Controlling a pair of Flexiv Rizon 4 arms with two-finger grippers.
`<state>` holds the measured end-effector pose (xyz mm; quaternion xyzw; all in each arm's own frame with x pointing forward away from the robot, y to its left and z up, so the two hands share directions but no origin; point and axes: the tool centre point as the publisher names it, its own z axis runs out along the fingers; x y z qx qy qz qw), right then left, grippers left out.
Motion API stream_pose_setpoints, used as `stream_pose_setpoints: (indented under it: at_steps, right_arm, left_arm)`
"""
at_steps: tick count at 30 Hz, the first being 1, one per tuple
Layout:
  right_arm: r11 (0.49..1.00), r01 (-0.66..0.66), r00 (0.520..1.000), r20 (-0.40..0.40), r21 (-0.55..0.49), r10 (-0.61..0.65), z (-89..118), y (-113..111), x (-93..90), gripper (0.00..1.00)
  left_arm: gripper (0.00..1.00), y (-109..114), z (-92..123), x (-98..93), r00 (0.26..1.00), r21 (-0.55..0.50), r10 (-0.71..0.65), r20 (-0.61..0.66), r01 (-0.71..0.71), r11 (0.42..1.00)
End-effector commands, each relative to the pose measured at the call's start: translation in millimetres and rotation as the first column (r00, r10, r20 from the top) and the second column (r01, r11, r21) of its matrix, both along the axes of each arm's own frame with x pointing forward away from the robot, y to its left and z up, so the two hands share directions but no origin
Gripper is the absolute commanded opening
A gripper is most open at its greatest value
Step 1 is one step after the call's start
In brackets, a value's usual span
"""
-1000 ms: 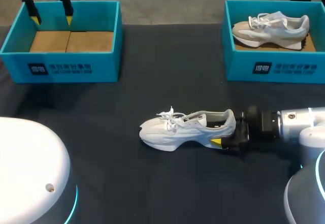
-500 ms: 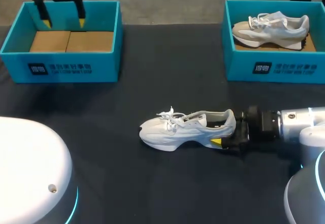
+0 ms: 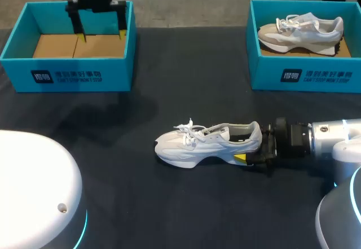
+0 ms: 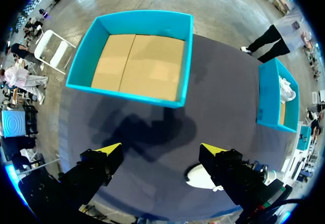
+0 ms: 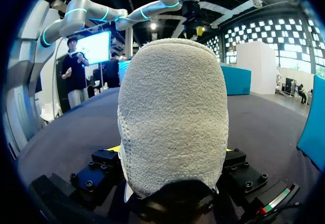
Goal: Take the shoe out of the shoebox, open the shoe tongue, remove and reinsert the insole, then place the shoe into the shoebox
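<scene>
A white shoe [image 3: 203, 144] lies on its sole in the middle of the dark table, toe to the left. My right gripper [image 3: 251, 148] comes in low from the right and is shut on the shoe's heel. In the right wrist view the heel [image 5: 172, 112] fills the space between the yellow tips. My left gripper [image 3: 102, 34] hangs open and empty over the back of the teal shoebox [image 3: 67, 77] at the far left. That box holds only its cardboard floor. From the left wrist view the box [image 4: 185, 61] lies ahead of the open gripper [image 4: 161, 149], and the shoe's toe [image 4: 200, 177] shows beside one finger.
A second teal shoebox [image 3: 304, 77] stands at the back right with a beige and white shoe [image 3: 302, 31] inside. Bare dark table lies between the two boxes and in front of the white shoe.
My left gripper has moved to the right above the left shoebox, from its left wall toward its right wall, still open. The right gripper and the shoe have not moved.
</scene>
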<state>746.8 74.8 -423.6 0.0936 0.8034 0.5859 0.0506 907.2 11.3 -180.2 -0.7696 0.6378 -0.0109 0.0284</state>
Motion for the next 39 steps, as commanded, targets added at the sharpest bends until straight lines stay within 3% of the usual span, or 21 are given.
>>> stream_pose_setpoints:
  at_steps: [1,7,16,26,34,39]
  right_arm:
    - [1.000,0.001,1.000,-0.001,-0.003,-0.001,0,1,-0.1,0.00]
    - [1.000,0.001,1.000,-0.001,-0.003,-0.001,0,1,-0.1,0.00]
    - [1.000,0.001,1.000,-0.001,-0.003,-0.001,0,1,-0.1,0.00]
    - [1.000,0.001,1.000,-0.001,-0.003,-0.001,0,1,-0.1,0.00]
    - [1.000,0.001,1.000,-0.001,-0.003,-0.001,0,1,-0.1,0.00]
    - [1.000,0.001,1.000,-0.001,-0.003,-0.001,0,1,-0.1,0.00]
  left_arm:
    - [1.00,-6,-7,-26.8,0.996,-0.038,0.000,0.090,0.004,0.999]
    - [1.00,-31,-16,-43.0,0.998,-0.042,0.004,0.056,-0.001,0.999]
    - [1.00,-64,-24,-83.6,0.975,-0.106,-0.223,0.021,0.224,0.969]
    - [1.00,-103,-40,-113.5,0.952,-0.088,-0.305,-0.004,0.304,0.949]
    - [1.00,-136,-54,-129.6,0.935,-0.096,-0.354,-0.006,0.352,0.931]
    - [1.00,-136,-54,-129.6,0.935,-0.096,-0.354,-0.006,0.352,0.931]
